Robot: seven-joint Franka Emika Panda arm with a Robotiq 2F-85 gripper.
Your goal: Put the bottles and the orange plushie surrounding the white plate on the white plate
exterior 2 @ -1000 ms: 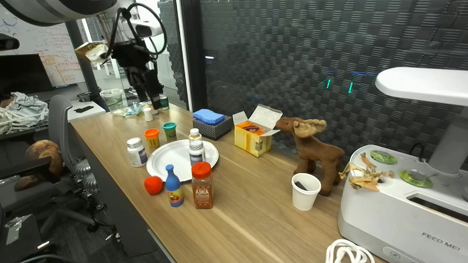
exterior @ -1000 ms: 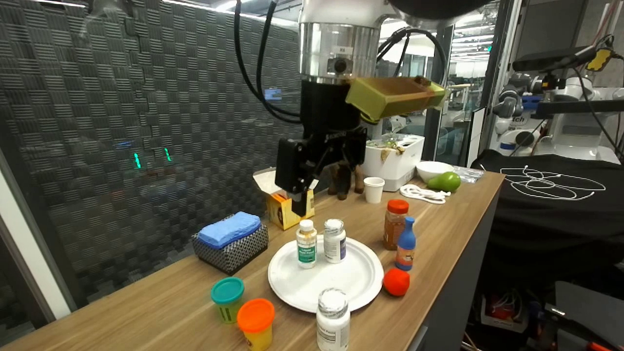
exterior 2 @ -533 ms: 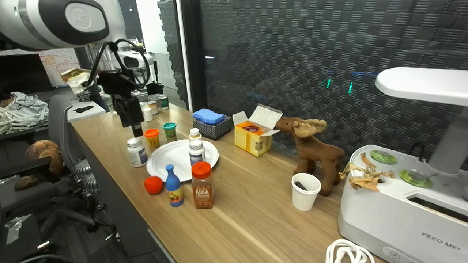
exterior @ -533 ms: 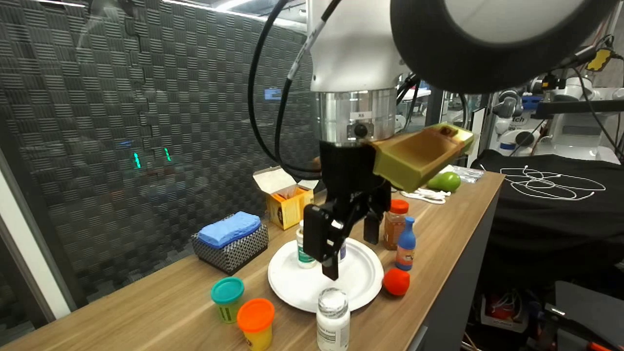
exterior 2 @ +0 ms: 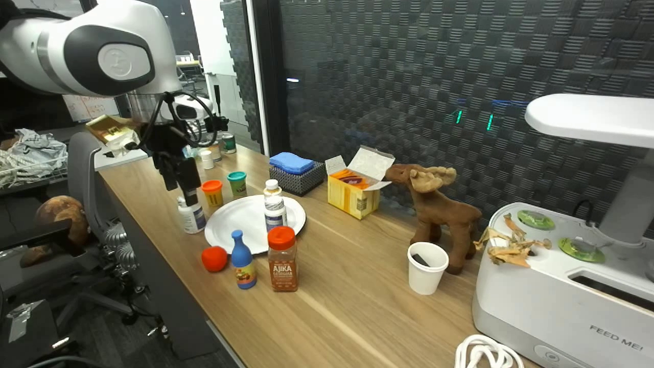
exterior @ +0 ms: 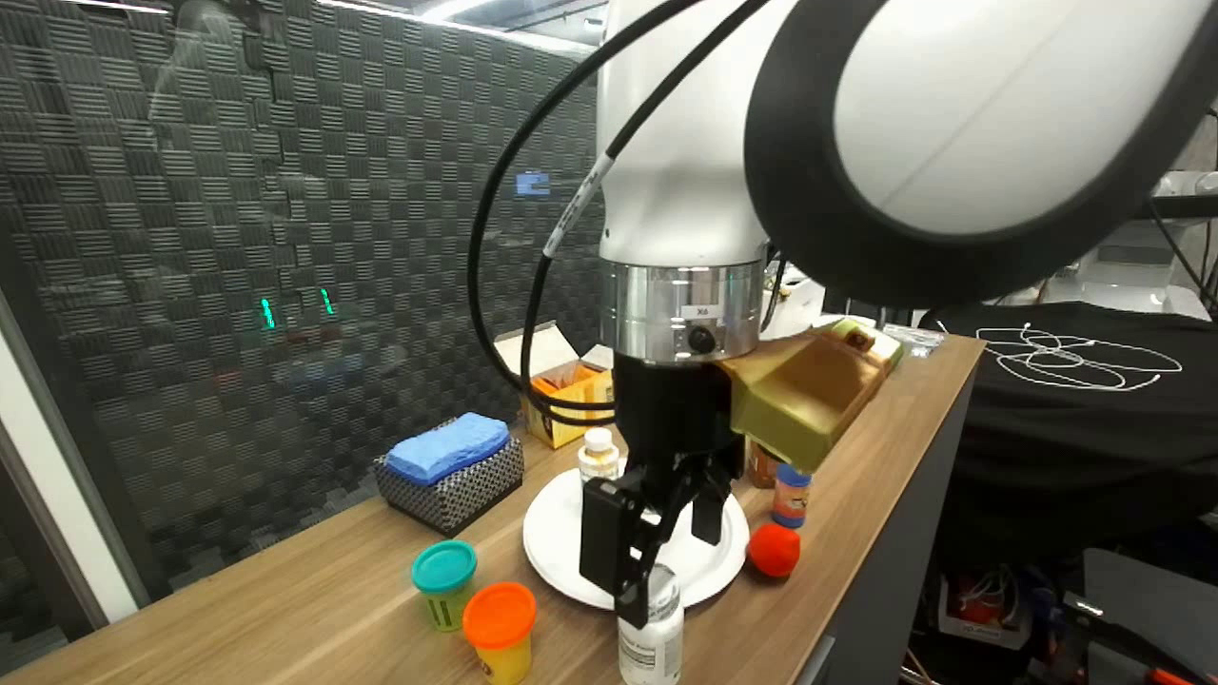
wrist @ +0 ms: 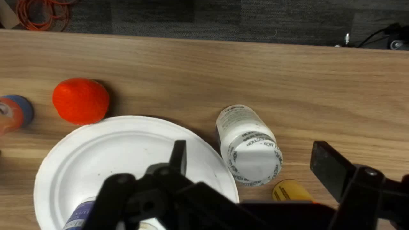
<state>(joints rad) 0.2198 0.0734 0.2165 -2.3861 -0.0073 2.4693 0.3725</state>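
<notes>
– How are the fingers of the gripper standing?

– Spread wide: the wrist view is showing them flanking the white bottle at the white plate's two o'clock. The orange plushie is resting at eleven.

– In an exterior view, I am seeing a white-capped bottle on the plate.

– The wrist view is adding the purple-labelled bottle, which the gripper is mostly masking there.

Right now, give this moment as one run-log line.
tool: open, at white bottle | held: nothing | on white plate: two other bottles | beside plate: white bottle, orange plushie
</notes>
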